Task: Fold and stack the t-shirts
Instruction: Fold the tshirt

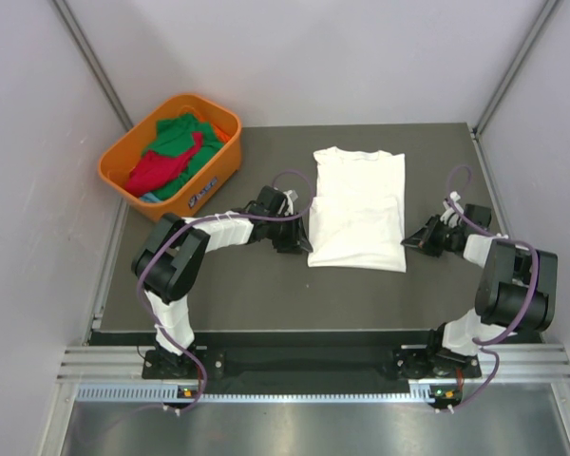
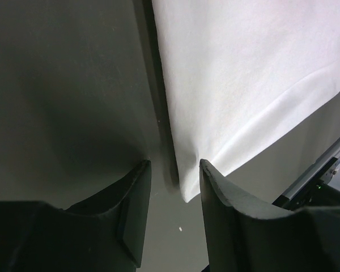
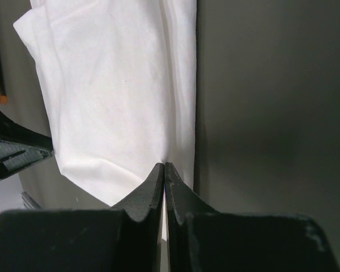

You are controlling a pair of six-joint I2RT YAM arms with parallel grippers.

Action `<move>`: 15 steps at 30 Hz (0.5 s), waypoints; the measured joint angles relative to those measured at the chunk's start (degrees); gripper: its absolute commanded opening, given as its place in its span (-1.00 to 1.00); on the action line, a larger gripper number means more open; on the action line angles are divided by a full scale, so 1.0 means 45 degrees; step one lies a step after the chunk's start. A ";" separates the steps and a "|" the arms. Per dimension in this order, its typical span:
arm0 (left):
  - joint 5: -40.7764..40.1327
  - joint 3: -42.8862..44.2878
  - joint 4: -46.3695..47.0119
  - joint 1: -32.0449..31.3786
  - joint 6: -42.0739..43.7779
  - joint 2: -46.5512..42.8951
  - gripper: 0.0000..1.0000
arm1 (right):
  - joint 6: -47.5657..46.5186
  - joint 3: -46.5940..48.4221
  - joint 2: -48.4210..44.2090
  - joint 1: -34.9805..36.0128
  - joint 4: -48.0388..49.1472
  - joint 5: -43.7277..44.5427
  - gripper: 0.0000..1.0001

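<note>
The right hand (image 3: 165, 167) was pinched shut on the shirt (image 1: 359, 204) at its 4 o'clock edge, while the left hand (image 2: 173, 164) stood part open astride the 8 o'clock corner. The shirt lay flat mid worktop (image 1: 266, 285); light and limp, it would likely sag unless held by both near corners.

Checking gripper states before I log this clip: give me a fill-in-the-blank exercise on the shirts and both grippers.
1. The green t-shirt and red t-shirt lie in the orange ____.
2. The right gripper is ____ on the white t-shirt.
3. The left gripper stands ____ at that shirt's near corner, not gripping it.
Missing words: basket; shut; open.
</note>
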 measured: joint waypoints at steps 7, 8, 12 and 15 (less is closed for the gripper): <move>-0.0078 -0.0058 -0.0126 0.0000 0.0000 -0.0097 -0.10 | 0.0117 0.0000 -0.0743 0.0000 -0.0763 0.0364 -1.00; -0.0107 -0.0083 -0.0131 0.0000 0.0000 -0.0126 -0.10 | 0.0117 0.0000 -0.0801 0.0000 -0.0831 0.0403 -1.00; -0.0112 -0.0214 -0.0204 0.0000 0.0000 -0.0253 -0.10 | 0.0126 -0.0126 -0.0835 -0.0024 -0.0991 0.0612 -1.00; -0.0121 -0.0350 -0.0257 0.0000 0.0000 -0.0418 -0.09 | 0.0136 -0.0437 -0.0865 -0.0073 -0.1030 0.0724 -1.00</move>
